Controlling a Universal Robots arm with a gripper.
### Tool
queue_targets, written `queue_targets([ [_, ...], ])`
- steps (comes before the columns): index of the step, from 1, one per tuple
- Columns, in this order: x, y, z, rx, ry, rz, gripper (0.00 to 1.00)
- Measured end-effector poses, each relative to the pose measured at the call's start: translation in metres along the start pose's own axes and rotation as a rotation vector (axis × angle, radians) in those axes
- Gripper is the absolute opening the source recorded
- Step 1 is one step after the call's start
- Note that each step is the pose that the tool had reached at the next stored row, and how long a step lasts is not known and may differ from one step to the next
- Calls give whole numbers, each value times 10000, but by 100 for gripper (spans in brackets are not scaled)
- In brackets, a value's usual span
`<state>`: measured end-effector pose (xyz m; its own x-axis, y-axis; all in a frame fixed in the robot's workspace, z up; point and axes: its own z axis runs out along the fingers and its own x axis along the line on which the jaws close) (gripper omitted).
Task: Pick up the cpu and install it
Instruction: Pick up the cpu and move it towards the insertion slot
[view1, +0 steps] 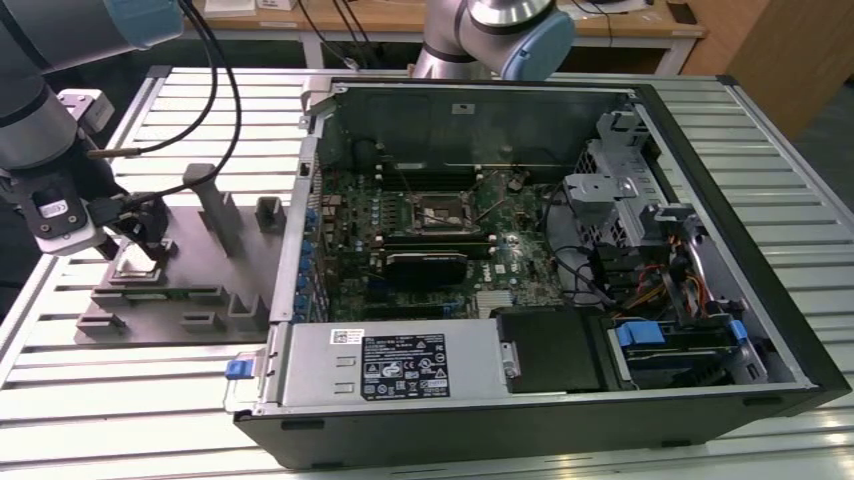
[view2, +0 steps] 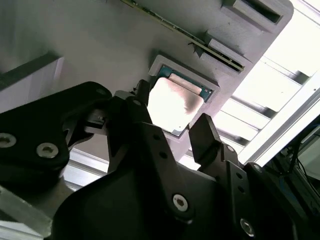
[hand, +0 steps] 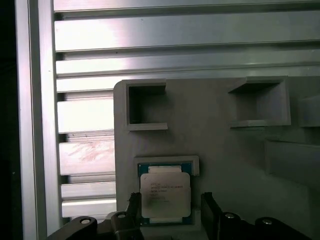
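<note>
Holding tool (hand: 170, 205) spread, straddling cpu (hand: 165, 195) seated in grey fixture tray (hand: 215, 150) pocket; likely needing level descent, centring on opposite edges, squeezing gently, avoiding tilting.

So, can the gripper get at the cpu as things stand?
Probably yes: the gripper has open fingers either side of the cpu, which lies uncovered in the grey tray.

shiny silver cpu (hand: 165, 196) with a teal-green rim, plain matte grey tray (hand: 220, 150), all-black gripper (hand: 169, 201), stripy silvery table (hand: 150, 35), dark green motherboard (view1: 387, 215)
</note>
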<state>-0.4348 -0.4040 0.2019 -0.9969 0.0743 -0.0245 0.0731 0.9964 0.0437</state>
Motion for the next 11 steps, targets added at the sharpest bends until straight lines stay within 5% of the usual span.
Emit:
queue_targets([
  [3, 0, -1, 16, -5, -15, 0, 59],
  [7, 1, 0, 54, 4, -134, -6, 59],
  [11, 2, -1, 69, 32, -134, -7, 59],
])
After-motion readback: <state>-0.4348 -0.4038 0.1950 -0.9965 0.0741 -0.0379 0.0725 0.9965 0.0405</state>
